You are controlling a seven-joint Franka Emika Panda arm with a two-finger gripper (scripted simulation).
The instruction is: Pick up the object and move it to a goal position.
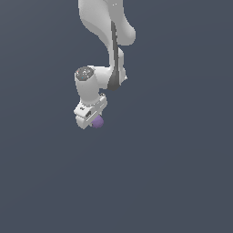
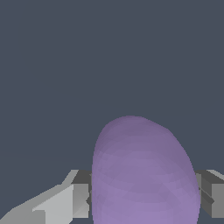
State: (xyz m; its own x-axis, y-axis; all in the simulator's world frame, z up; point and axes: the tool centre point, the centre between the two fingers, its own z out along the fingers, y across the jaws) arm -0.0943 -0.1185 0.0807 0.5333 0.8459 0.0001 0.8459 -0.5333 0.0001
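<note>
Plain slate-grey ground all round — the white robot gripper [image 1: 94,119] pinches the small matte purple ball [image 1: 98,121] between its fingers [image 2: 72,199]. Grasp apparently made; next, carrying it to the goal — none visible.

A small matte purple ball [image 1: 98,122] (smooth and plain) sits between the fingers of the white gripper [image 1: 94,121], pressed on both sides.

Purple ball [image 2: 144,175]: matte, smooth. Claw [image 1: 93,122]: white, smooth, plastic-looking; fingers [image 2: 81,199] flat grey, matte.
</note>
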